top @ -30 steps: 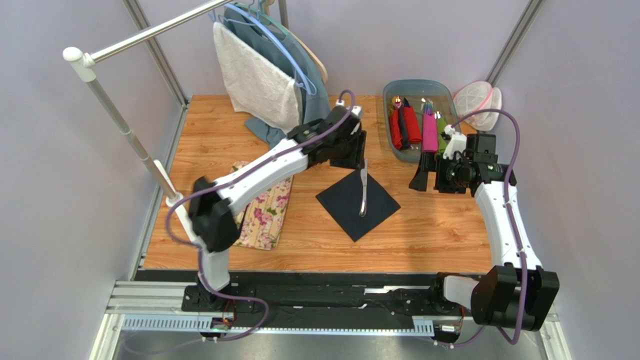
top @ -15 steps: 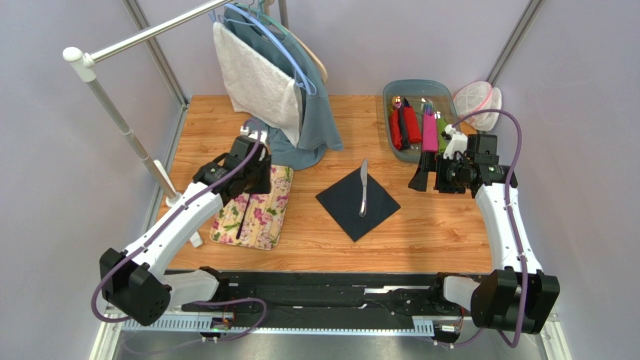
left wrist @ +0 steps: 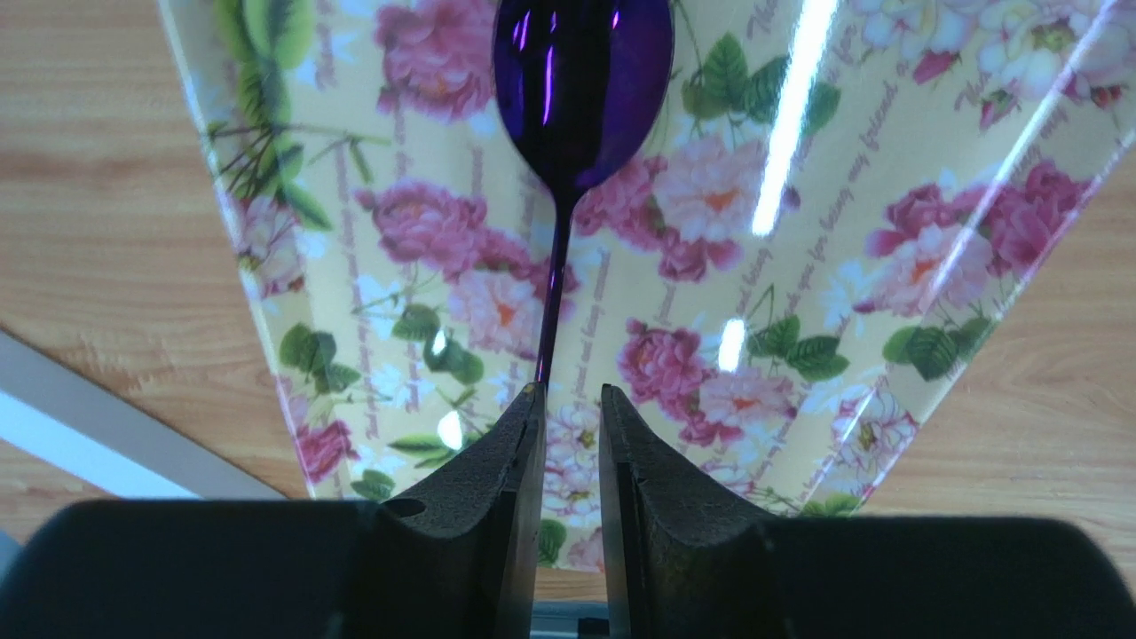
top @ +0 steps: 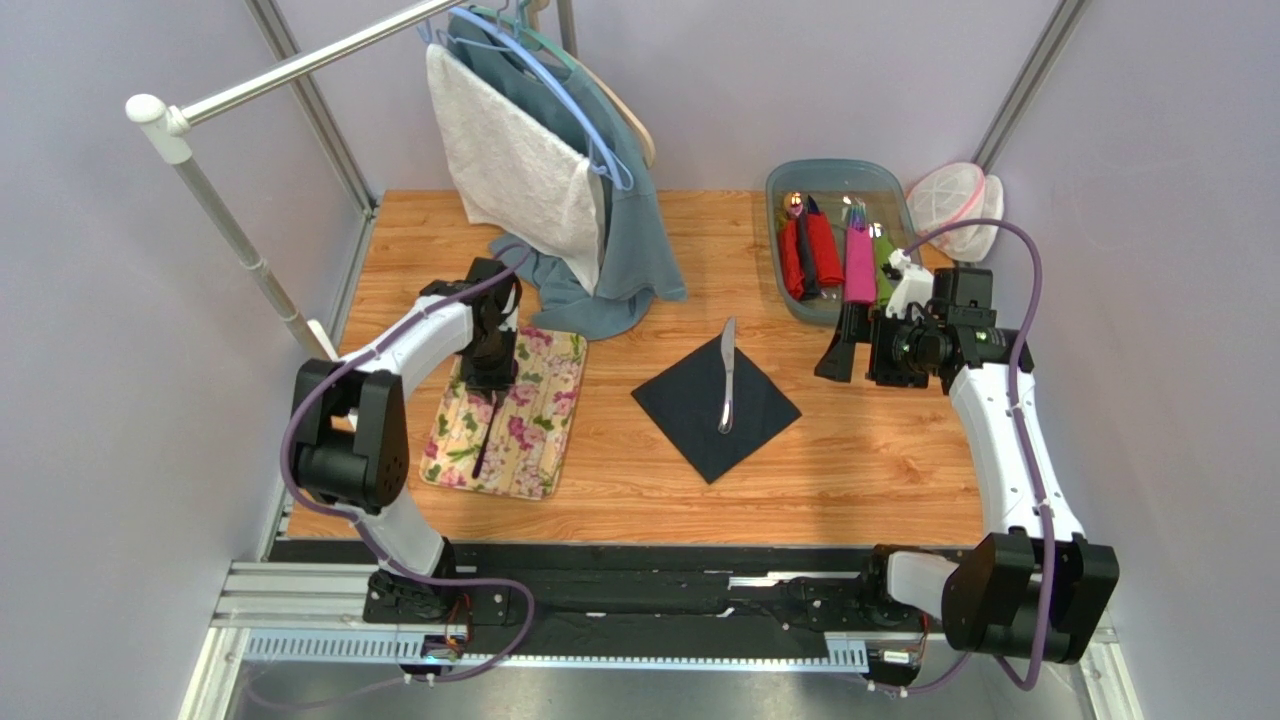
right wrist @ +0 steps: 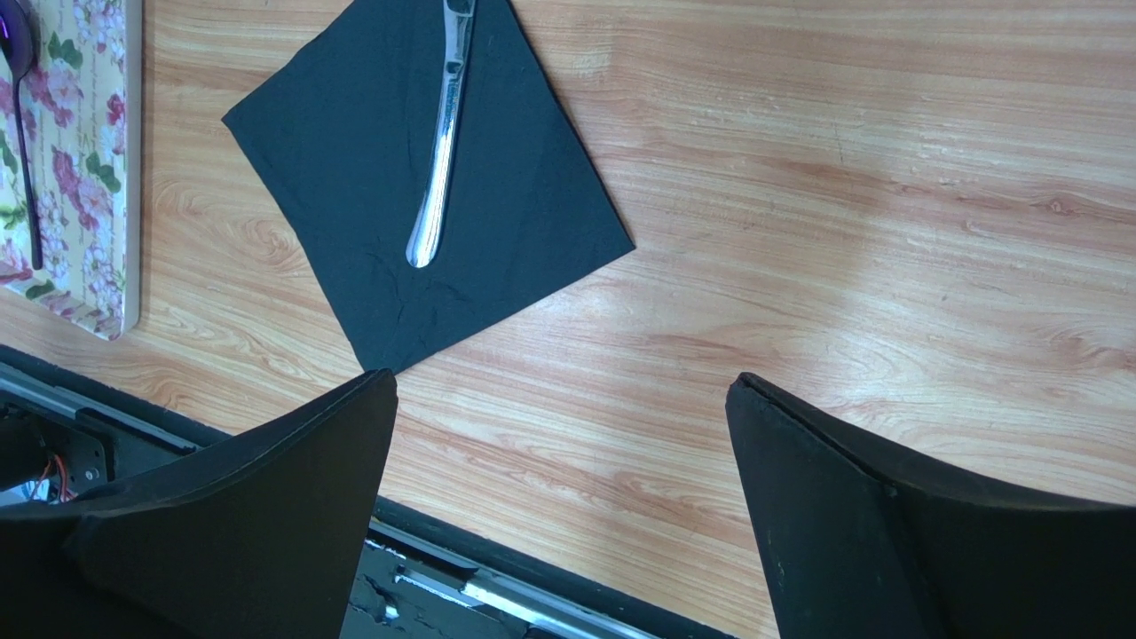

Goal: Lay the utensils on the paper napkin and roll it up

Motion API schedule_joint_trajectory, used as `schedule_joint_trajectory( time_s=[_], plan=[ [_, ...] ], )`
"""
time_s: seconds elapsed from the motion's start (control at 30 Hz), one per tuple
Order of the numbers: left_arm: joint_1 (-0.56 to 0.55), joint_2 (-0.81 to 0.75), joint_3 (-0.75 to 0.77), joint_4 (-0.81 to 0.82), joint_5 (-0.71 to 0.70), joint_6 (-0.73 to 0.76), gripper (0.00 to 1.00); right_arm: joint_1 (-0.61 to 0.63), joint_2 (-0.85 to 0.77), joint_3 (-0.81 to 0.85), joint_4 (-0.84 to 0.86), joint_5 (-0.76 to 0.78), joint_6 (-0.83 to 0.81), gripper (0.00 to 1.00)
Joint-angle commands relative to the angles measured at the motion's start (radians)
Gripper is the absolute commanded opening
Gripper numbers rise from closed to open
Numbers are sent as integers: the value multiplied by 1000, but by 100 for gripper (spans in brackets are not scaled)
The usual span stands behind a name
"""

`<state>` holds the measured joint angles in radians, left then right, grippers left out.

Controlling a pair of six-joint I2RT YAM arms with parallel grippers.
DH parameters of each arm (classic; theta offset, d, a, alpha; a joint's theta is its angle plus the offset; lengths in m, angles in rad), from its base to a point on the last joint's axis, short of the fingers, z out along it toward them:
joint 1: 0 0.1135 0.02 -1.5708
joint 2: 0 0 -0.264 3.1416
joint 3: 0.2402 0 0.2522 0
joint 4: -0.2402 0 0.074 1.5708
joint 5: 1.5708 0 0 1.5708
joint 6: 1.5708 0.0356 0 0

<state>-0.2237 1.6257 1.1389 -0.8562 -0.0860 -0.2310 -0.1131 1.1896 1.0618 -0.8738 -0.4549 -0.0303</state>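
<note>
**Table** (top: 872,450) carrying the floral mat (top: 534,420) and, well apart to its right, the paper napkin (top: 691,413), with a silver utensil (top: 727,375) already lying along its middle.

**Step in hand (judged):** fetching the second utensil.

**Right gripper** (right wrist: 560,384): beside the napkin, fingers spread wide, holding nothing.

**Left gripper** (left wrist: 571,413): low over the mat. Its fingers (left wrist: 507,479) stand narrowly apart at the handle end of the purple spoon (left wrist: 583,80), which lies on the mat. They do not pinch it yet.

**Next move:** a firm pinch, a lift, and a carry to the napkin.

**Views:** only the wrist views show the spoon's bowl. Overhead the spoon is a dark line.
</note>
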Motion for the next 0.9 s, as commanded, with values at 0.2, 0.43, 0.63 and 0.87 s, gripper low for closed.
schedule_joint_trajectory(
  time_s=[0.2,0.43,0.63,0.87],
  plan=[
    [14,147,81,26,15,87,32,-5,1,33,16,12,3,100],
    [17,201,85,51,9,107,34,-5,10,46,12,19,-10,100],
    [23,212,78,55,9,114,35,-5,10,38,13,16,-8,100],
    [26,87,64,42,68,136,35,-5,4,29,16,7,-8,100]
  ],
)
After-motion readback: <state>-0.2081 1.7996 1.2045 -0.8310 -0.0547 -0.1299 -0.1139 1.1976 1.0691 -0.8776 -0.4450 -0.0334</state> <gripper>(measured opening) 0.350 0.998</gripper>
